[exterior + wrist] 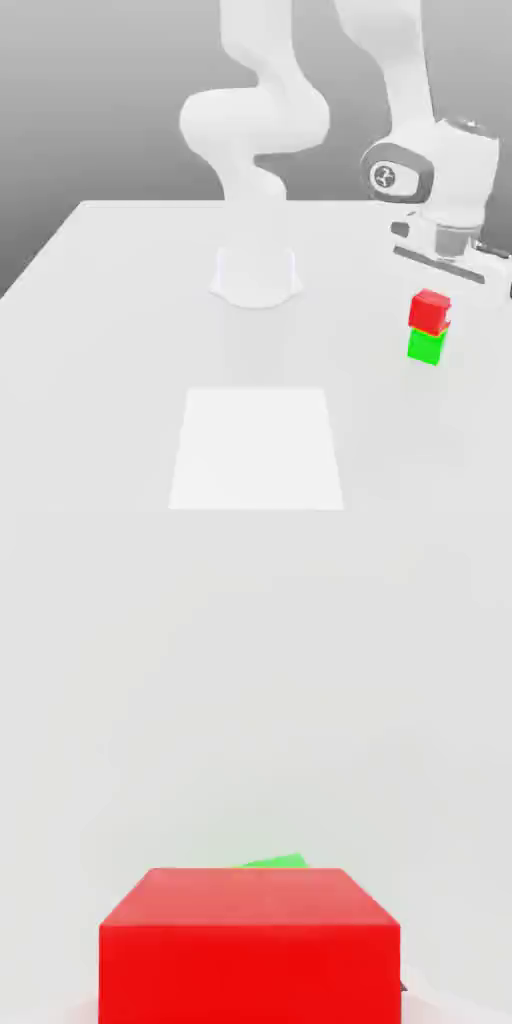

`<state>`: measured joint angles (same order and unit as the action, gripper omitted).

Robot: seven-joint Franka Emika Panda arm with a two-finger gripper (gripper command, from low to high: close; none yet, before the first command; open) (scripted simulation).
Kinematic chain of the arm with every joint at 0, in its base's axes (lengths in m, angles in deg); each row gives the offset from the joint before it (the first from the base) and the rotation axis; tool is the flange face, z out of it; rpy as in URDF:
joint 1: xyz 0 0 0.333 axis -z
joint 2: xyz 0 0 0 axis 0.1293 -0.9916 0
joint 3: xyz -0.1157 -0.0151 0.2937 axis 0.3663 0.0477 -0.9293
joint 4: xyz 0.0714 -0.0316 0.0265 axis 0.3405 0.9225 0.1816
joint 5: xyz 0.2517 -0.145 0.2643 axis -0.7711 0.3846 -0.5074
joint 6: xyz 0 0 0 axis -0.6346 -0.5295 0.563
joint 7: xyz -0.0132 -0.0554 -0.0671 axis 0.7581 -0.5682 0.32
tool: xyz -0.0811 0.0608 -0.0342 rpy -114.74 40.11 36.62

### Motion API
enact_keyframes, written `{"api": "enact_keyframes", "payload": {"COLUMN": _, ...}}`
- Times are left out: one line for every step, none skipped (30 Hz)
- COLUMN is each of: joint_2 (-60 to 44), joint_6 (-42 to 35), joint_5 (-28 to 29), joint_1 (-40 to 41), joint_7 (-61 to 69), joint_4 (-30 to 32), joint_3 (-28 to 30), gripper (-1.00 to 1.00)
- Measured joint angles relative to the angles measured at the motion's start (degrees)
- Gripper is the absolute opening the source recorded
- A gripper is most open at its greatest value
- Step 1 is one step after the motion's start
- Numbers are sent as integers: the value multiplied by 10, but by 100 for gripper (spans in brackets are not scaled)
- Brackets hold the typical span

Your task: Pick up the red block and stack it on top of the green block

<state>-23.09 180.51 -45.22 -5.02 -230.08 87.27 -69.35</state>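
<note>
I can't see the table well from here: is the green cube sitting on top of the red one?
No. In the exterior view the red block is above and the green block is directly beneath it.

Bright red block (430, 311) directly over smaller green block (425, 347), slightly offset, on the exterior view's right.

You see the red block (430, 311) just below the gripper (449, 262), plain, smooth and matt like painted plastic. Under it, the green block (425, 347) has the same flat finish. The arm (262, 120) looks smooth white plastic, the table (110, 330) matt white.
</note>
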Motion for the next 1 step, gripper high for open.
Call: {"api": "enact_keyframes", "payload": {"joint_2": -6, "joint_6": 5, "joint_5": 12, "joint_1": -2, "joint_7": -8, "joint_4": -1, "joint_3": 4, "gripper": -100}}
